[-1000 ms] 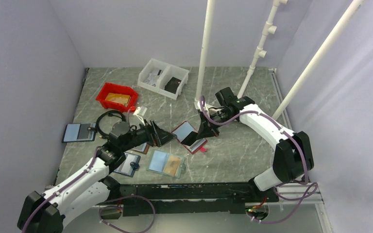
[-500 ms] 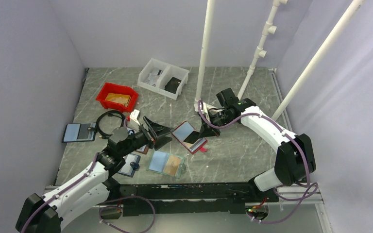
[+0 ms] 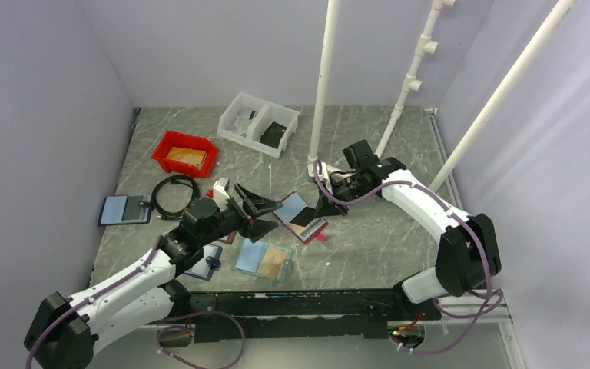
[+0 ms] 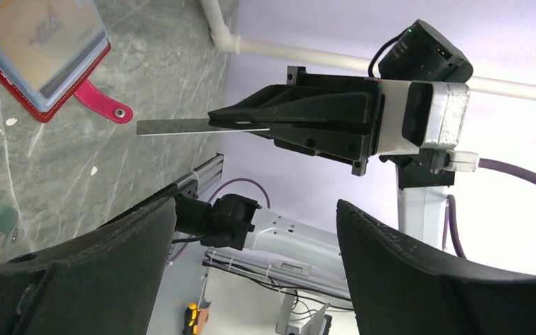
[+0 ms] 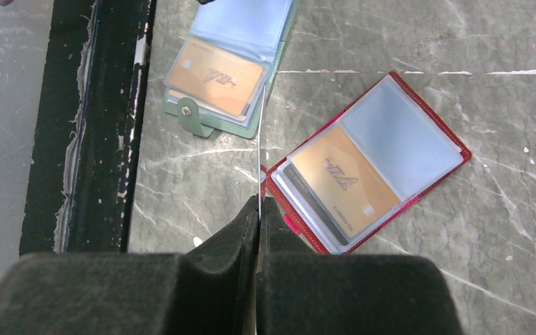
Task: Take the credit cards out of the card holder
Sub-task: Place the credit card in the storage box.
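Note:
The red card holder (image 3: 299,217) lies open on the table; the right wrist view shows a tan-orange credit card (image 5: 342,178) in one half and a pale blue-grey pocket (image 5: 399,132) in the other. My right gripper (image 3: 325,209) hangs just right of the holder, shut on a thin card (image 5: 259,167) seen edge-on. In the left wrist view that held card (image 4: 195,126) sticks out flat from the right gripper's tips (image 4: 241,120), above the holder (image 4: 35,52). My left gripper (image 3: 267,216) is open and empty, just left of the holder and facing the right gripper.
A light teal holder with an orange card (image 3: 262,259) lies near the front rail (image 3: 292,304). A brown holder (image 3: 125,209), black cable (image 3: 170,192), red bin (image 3: 185,153) and white bin (image 3: 258,124) sit to the left and back. A white pole (image 3: 321,84) rises behind.
My left arm has hardly moved but has turned its open gripper, still close to the holder and the held card. The right gripper has shifted only slightly, still shut on the card.

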Robot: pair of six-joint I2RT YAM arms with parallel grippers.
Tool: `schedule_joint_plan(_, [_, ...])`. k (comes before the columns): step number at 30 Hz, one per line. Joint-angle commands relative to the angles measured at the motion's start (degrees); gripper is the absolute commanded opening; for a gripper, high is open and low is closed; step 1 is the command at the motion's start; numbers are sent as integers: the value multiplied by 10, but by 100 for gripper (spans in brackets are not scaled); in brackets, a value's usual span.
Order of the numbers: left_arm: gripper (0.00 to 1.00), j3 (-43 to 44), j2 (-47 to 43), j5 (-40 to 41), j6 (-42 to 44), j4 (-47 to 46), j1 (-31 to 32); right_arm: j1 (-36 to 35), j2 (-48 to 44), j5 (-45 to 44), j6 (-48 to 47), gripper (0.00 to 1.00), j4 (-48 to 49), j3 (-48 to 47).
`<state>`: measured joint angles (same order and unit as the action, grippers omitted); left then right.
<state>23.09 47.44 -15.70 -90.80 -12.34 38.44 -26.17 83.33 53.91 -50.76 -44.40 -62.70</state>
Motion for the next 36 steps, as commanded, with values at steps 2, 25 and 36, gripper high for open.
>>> schedule_joint_plan(2, [89, 37, 30, 31, -40, -31, 19, -2, -29, -6, 3, 0, 27, 11])
schedule_joint_plan(25, [76, 77, 243, 97, -181, -135, 72, -40, -127, -97, 13, 0, 159, 101])
schedule_joint_plan(36, [20, 73, 311, 76, -184, -220, 79, -59, -140, -122, 8, 0, 180, 119])
